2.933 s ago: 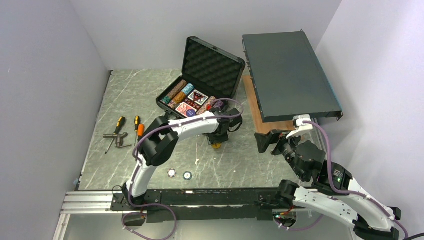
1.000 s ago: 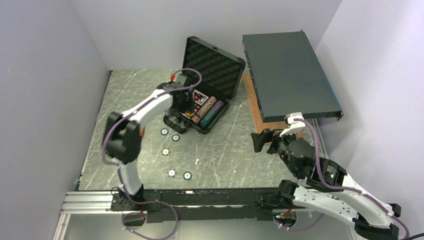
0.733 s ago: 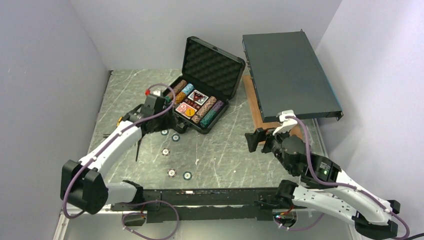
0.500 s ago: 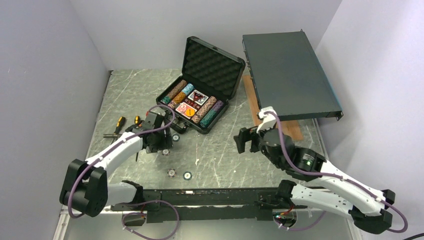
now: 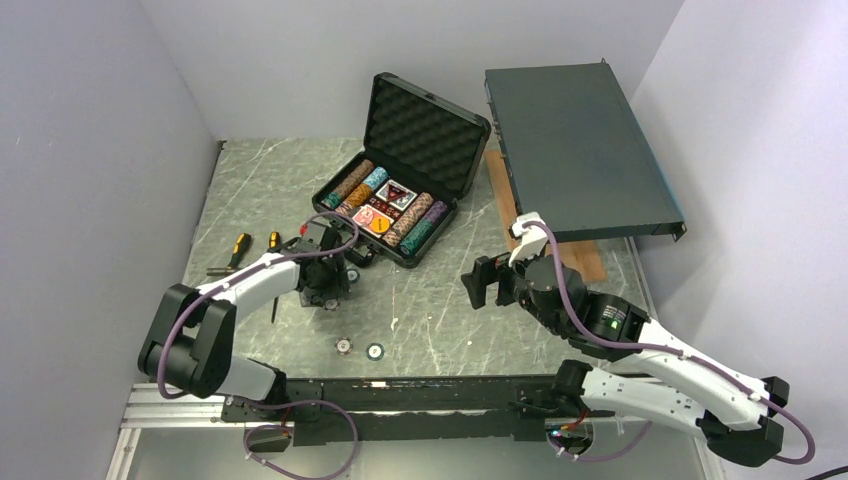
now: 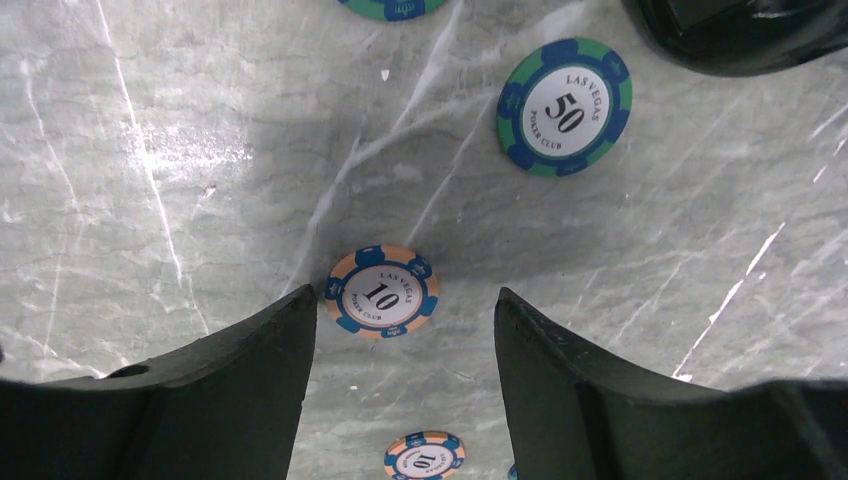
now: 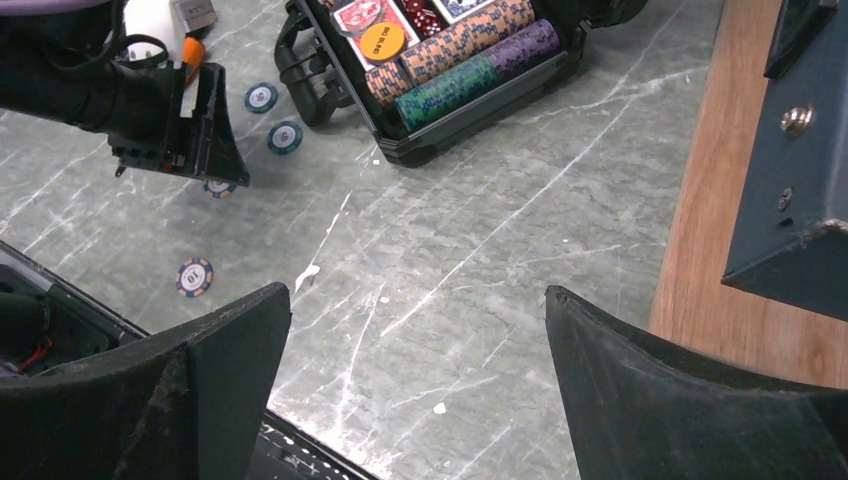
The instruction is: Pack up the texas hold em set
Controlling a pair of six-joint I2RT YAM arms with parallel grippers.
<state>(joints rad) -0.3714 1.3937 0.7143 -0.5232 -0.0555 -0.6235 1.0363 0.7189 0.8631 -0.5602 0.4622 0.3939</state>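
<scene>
The grey, white-veined, marble-pattern tabletop [image 5: 440,330] meets a ribbed aluminium rail [image 5: 175,405] at its near edge. Five flat round poker chips lie loose on the table, left of centre. One of them, the orange-and-blue "10" chip [image 6: 381,291], lies between the curved black fingers of the left gripper [image 6: 402,300], whose jaws stand apart and do not grip it. A green-and-blue "50" chip [image 6: 563,106] lies just beyond.

The right gripper [image 7: 417,292] hangs wide open and empty above bare table.

Further back stands the small black hard case [image 5: 425,135], its lid raised and lined with egg-crate foam. Inside, rows of chips on edge flank the card decks [image 5: 385,205].

- **To the left:** three yellow- or orange-handled screwdrivers [image 5: 240,246] and one pair of grey pliers [image 5: 232,280].
- **To the right:** one large flat dark grey metal box [image 5: 575,140] on a wooden board [image 5: 595,262].

Plain pale lilac walls [image 5: 280,60] enclose three sides.
</scene>
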